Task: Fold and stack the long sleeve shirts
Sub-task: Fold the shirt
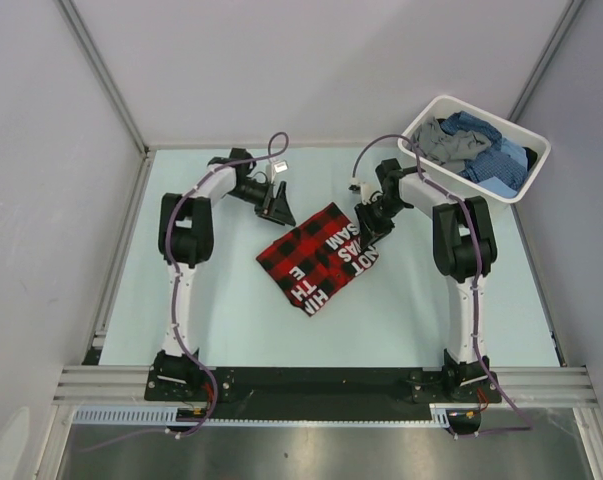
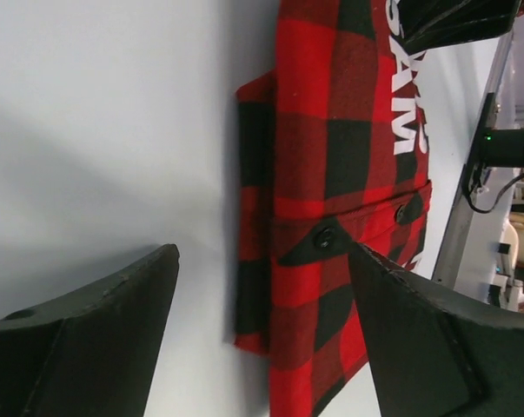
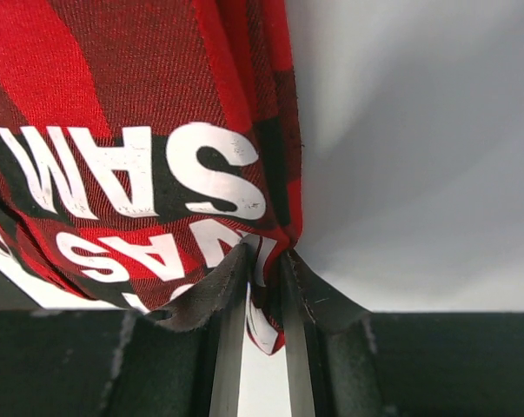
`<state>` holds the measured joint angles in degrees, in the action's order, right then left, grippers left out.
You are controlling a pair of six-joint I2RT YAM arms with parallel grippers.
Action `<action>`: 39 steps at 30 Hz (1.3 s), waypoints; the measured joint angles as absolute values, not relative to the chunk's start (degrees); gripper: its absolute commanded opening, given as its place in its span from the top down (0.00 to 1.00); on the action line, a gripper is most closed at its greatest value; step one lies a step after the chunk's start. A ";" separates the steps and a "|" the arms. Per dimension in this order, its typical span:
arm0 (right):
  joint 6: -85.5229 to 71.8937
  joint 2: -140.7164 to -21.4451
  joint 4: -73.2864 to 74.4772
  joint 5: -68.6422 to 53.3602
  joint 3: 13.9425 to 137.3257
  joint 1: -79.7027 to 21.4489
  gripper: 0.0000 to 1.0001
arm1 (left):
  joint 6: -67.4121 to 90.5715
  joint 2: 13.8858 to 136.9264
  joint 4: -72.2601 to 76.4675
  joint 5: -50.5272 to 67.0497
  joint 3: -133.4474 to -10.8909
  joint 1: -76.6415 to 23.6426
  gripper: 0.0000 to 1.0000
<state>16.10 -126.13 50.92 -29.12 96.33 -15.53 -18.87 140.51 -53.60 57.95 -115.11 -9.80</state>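
Shirt in red-and-black check [image 1: 321, 258] is lying folded on the table [image 1: 231, 330], its long axis running from far right to near left. I am keeping watch on the right gripper [image 1: 371, 222] at the far right corner: its fingers are sitting narrowly parted around the hem, and I cannot tell whether they are pinching it. The left gripper [image 1: 278, 208] is hanging wide apart just off the far left edge.

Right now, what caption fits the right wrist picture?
Lettered edge of the red-and-black check shirt lying between the right jaws.
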 measured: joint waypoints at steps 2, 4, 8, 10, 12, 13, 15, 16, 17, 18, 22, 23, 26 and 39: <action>16.23 -126.19 50.92 -28.84 96.49 -15.94 0.74 | -18.33 140.64 -53.67 58.19 -114.72 -10.74 0.20; 16.27 -126.34 50.98 -28.75 96.77 -16.10 0.74 | -17.74 140.64 -53.65 58.67 -113.95 -11.64 0.24; 16.29 -126.67 51.29 -28.73 97.21 -16.16 0.74 | -15.92 140.70 -53.58 59.96 -112.29 -13.08 0.33; 16.32 -126.76 51.40 -28.75 97.34 -16.16 0.74 | -15.42 140.77 -53.54 60.49 -111.59 -13.63 0.35; 16.32 -126.82 51.51 -28.75 97.45 -16.16 0.74 | -15.00 140.79 -53.45 61.12 -110.72 -14.17 0.38; 16.32 -126.85 51.55 -28.75 97.51 -16.16 0.74 | -14.96 140.79 -53.45 61.47 -110.28 -14.44 0.38; 16.32 -126.89 51.59 -28.77 97.60 -16.19 0.74 | -14.41 140.79 -53.30 62.17 -109.32 -14.94 0.43; 16.34 -126.91 51.64 -28.77 97.65 -16.21 0.74 | -13.91 140.79 -53.28 62.43 -109.01 -15.09 0.46; 16.34 -126.91 51.64 -28.77 97.65 -16.23 0.74 | -13.26 140.81 -52.97 62.54 -108.57 -15.25 0.52; 16.36 -126.91 51.62 -28.75 97.65 -16.25 0.74 | -12.47 140.90 -52.62 62.74 -108.16 -15.33 0.56; 16.36 -126.91 51.62 -28.80 97.65 -16.25 0.65 | -9.23 141.05 -50.83 62.24 -107.37 -15.22 0.89; 16.27 -126.91 51.64 -28.97 97.65 -16.25 0.61 | -8.43 141.05 -50.17 61.69 -107.31 -15.00 1.00; 15.84 -126.72 51.81 -29.82 97.62 -16.21 0.43 | -6.37 140.88 -49.63 61.08 -107.35 -14.55 1.00; 14.33 -118.80 49.74 -32.47 88.92 -12.29 0.19 | -17.72 139.35 -64.62 38.83 -133.29 -7.20 1.00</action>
<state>14.33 -118.80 49.74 -32.47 88.92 -12.29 -17.72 139.35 -64.62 38.83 -133.29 -7.20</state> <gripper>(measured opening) 0.808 0.077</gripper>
